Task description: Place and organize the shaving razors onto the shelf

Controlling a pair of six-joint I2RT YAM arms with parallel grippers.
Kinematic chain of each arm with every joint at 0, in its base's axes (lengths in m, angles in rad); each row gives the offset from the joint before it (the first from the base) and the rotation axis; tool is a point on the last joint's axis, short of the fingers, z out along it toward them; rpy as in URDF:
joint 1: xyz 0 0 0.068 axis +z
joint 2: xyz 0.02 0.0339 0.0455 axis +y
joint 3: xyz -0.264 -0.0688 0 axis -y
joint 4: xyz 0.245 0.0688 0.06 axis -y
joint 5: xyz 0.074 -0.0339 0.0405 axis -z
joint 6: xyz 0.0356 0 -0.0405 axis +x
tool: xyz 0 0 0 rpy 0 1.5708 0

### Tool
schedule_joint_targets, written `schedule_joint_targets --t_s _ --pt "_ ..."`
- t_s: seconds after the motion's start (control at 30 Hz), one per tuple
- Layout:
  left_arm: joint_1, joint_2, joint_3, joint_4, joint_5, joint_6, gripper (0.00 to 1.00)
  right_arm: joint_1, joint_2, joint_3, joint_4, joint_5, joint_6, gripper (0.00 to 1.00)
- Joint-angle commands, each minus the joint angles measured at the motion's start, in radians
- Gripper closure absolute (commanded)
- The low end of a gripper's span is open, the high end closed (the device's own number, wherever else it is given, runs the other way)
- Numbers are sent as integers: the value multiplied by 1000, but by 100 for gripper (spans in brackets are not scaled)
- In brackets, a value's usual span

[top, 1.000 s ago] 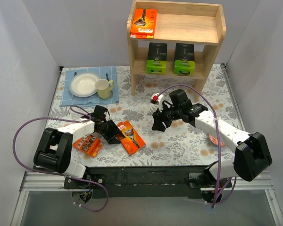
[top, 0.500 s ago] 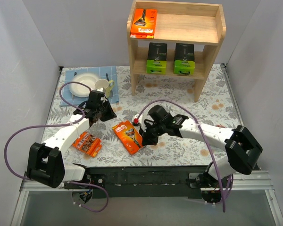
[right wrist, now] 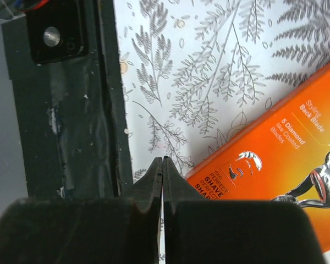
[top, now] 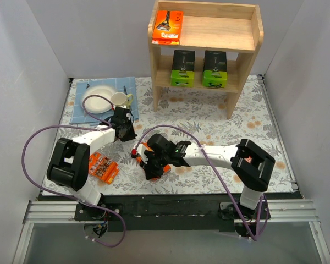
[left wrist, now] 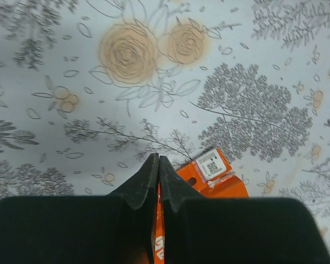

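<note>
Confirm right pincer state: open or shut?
Shut. Right wrist view: the right pincer has its tips touching, nothing between; the orange razor pack lies beside it.

the top tier of the shelf point(top: 220, 32) lies bare right of the orange pack point(top: 168, 26); two green packs point(top: 183, 68) fill the lower tier's middle, with narrow gaps at either end. the right half of the tabletop point(top: 247, 118) is open. plate point(top: 96, 91) and mug point(top: 120, 99) crowd the upper left; the right arm point(top: 209, 155) bars the lower middle.

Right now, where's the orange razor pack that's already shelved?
In the top view, the orange pack sits at the left end of the shelf's upper tier, above the left green pack.
</note>
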Motion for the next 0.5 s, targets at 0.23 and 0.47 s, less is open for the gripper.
schedule_joint_targets --t_s 0.23,0.47 --pt "-2 -75 -89 31 252 -35 100 -26 -1 -73 8 113 -61 99" --pt "-2 -180 -261 68 401 -91 100 -231 -28 -115 -40 185 -187 99"
